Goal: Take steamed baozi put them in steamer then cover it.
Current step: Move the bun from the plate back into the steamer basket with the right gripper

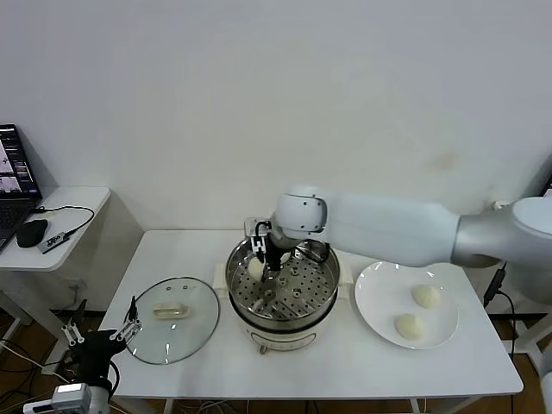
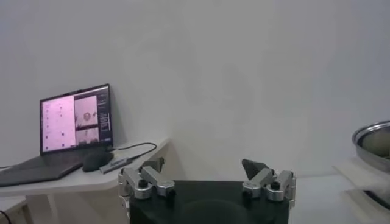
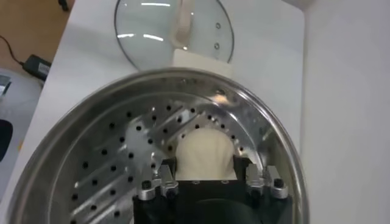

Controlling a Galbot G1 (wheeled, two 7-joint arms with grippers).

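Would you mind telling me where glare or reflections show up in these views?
Head view: faint sheen on the cover lying left of the steamer. Right wrist view: bright streaks on the cover's glass and highlights along the steamer rim around the baozi in the right gripper. Left wrist view: the laptop screen glows and the steamer rim shines.

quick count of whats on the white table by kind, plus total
baozi: 3, two on the plate, one in the right gripper inside the steamer
steamer: 1
cover: 1
plate: 1
total: 6
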